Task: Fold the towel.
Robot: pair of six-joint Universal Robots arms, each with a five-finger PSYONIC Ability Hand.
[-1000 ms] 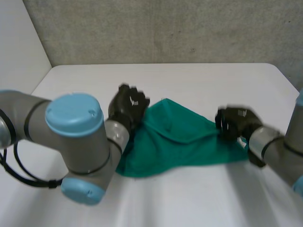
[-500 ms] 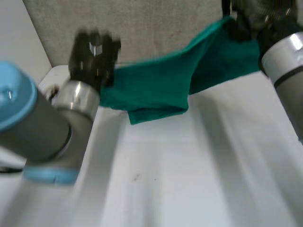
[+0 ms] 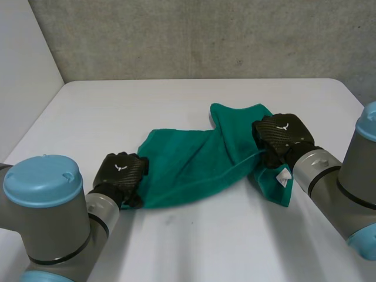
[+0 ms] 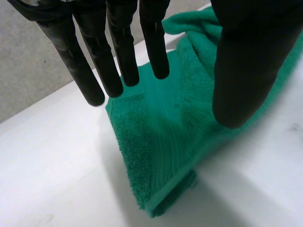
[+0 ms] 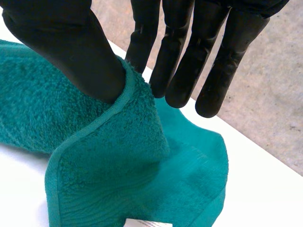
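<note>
**Towel (image 3: pixel 188 167) lies crosswise between our hands, right end bunched**

Our left hand (image 3: pixel 121 174) hangs spread over the towel's near left corner. In its wrist view the fingers (image 4: pixel 118 52) are straight and parted, and the thumb (image 4: pixel 244 66) stands well off them. The cloth lies on the worktop (image 3: pixel 205 247) beneath, clasped by nothing. Our right hand (image 3: pixel 281 136) has hold of the other end. In its wrist view straight fingers stand behind a raised fold of terry and the thumb presses into it from the front, so we read it as a pinch on the hemmed edge.

Outward from the hands, the green towel runs with its long axis across the worktop, from the left hand to the right. The left half lies fairly flat. The right end is rumpled and doubled, with a flap pointing toward the far edge and a white label (image 3: pixel 283 177) turned up just beside the right hand.

We judge the fold not yet made. The next move turns on that axis: each hand sits at one short end, so folding means carrying one end across toward the other. The right hand, which has a grip, looks better placed.
</note>
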